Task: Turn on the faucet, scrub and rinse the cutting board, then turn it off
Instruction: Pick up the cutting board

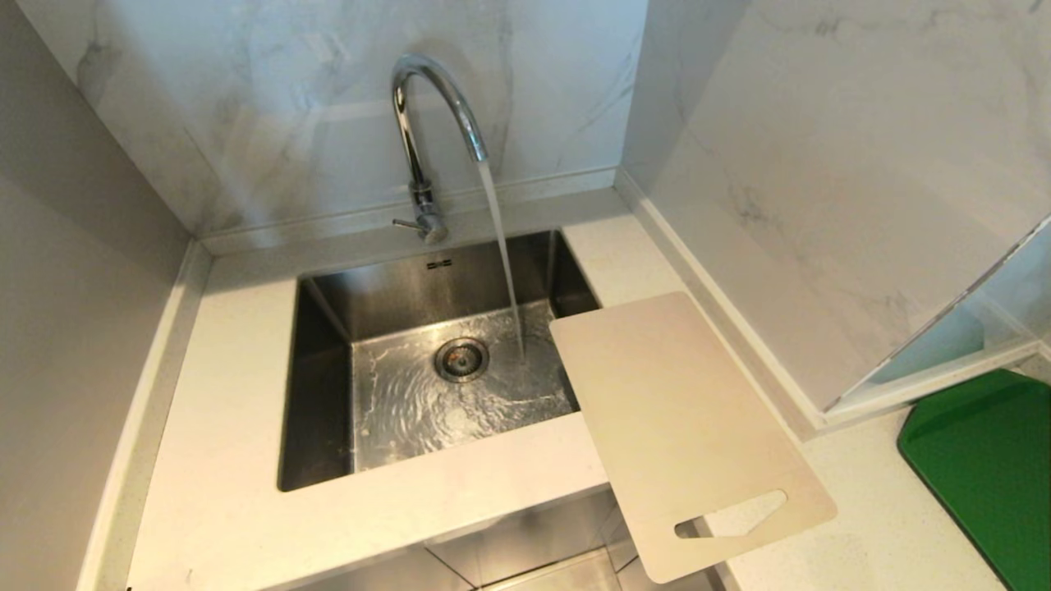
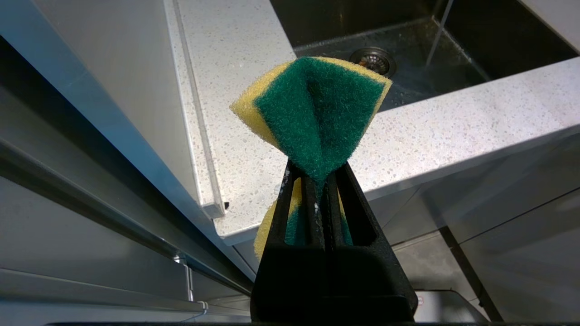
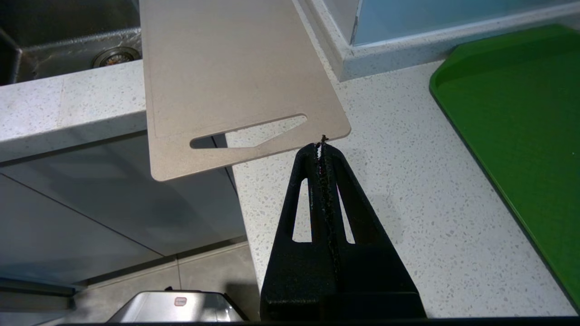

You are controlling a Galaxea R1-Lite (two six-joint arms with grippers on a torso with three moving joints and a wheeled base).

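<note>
- Steel sink (image 1: 328, 369): water runs from the chrome faucet (image 1: 423, 123) onto its floor.
- Cutting board (image 1: 681, 427): on the counter right of the sink, its slotted end apparently overhanging the edge.
- Left gripper (image 2: 317, 174): clamped on a green-and-yellow sponge (image 2: 317, 113).
- Right gripper (image 3: 322, 145): closed, empty, near the board's corner.

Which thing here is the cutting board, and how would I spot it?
Find the steel sink with the running faucet. On the counter at the sink's right edge lies the cutting board, one corner jutting over the basin and its handle end hanging past the counter's front. It is pale cream with a slot handle, unlike the green mat farther right.
</note>
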